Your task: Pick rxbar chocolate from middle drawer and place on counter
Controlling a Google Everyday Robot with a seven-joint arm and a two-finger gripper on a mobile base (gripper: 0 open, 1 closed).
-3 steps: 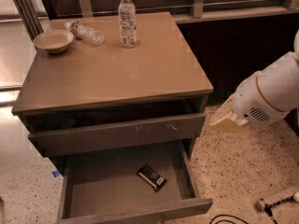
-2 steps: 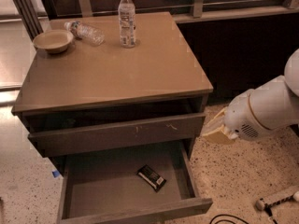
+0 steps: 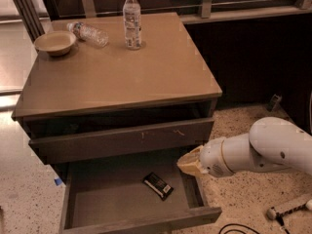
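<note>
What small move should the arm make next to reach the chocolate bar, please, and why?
Probably ease the gripper down and inward toward the rxbar chocolate. The gripper hangs at the right side of the open middle drawer, while the bar lies flat on the drawer floor nearer the middle, apart from it and not yet grasped.

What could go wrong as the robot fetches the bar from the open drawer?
The gripper hangs at the right wall of the middle drawer and might knock it. The rxbar chocolate lies flat on its floor and may slide. The upright bottle on the counter could be tipped.
</note>
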